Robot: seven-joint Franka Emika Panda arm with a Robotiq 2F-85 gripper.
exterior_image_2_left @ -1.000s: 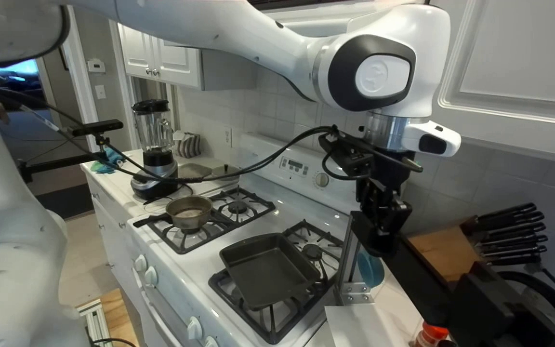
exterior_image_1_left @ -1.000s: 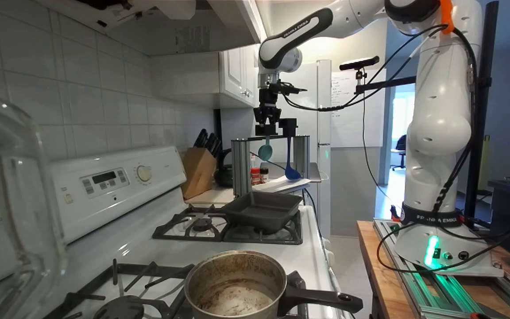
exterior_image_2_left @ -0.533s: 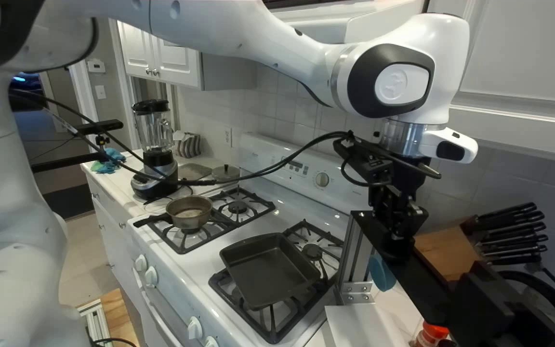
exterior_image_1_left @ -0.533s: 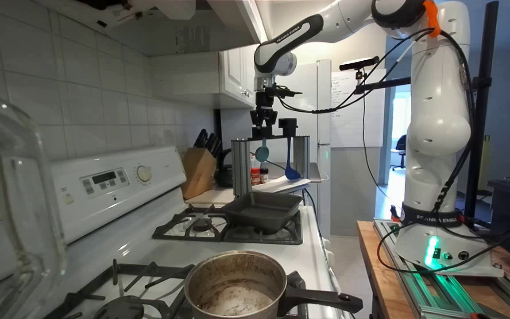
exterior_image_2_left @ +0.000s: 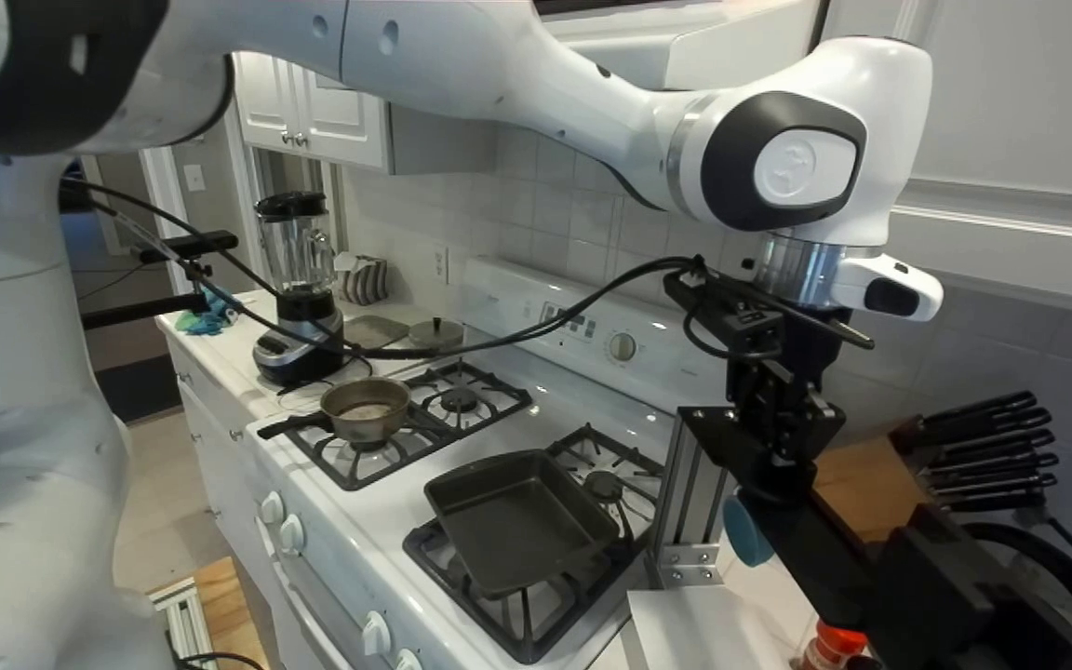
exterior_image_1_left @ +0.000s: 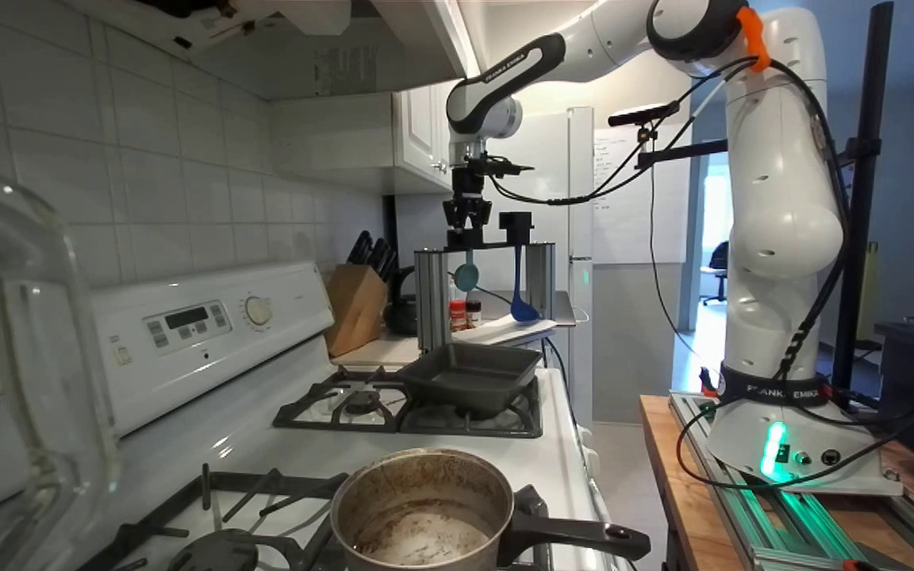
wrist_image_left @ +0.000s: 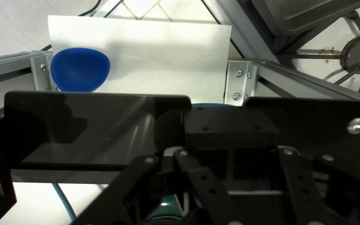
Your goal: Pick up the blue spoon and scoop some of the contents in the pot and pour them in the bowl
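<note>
The blue spoon (exterior_image_1_left: 466, 277), light teal with a rounded scoop, hangs scoop-down from a black block (exterior_image_1_left: 465, 238) at the top of its handle. My gripper (exterior_image_1_left: 467, 228) is shut on that block, pointing down at the black top of the rack. Whether block and rack touch, I cannot tell. In the wrist view the block (wrist_image_left: 230, 120) sits between my fingers and covers all but a teal edge of the spoon (wrist_image_left: 212, 105). The steel pot (exterior_image_1_left: 425, 480), brownish inside, stands on the near burner with its dark handle to the right. The bowl is out of view.
A dark blue ladle (exterior_image_1_left: 520, 308) hangs beside the spoon from the same rack. Metal posts (exterior_image_1_left: 431, 301) carry the rack. A square black pan (exterior_image_2_left: 522, 521) sits on the stove between rack and pot. A knife block (exterior_image_1_left: 356, 305) stands by the wall, cabinets above.
Gripper and spoon have moved together, leftward and slightly down in an exterior view, rightward along the rack in an exterior view. The grip stays the same. Pot, pan and ladle have not moved.
</note>
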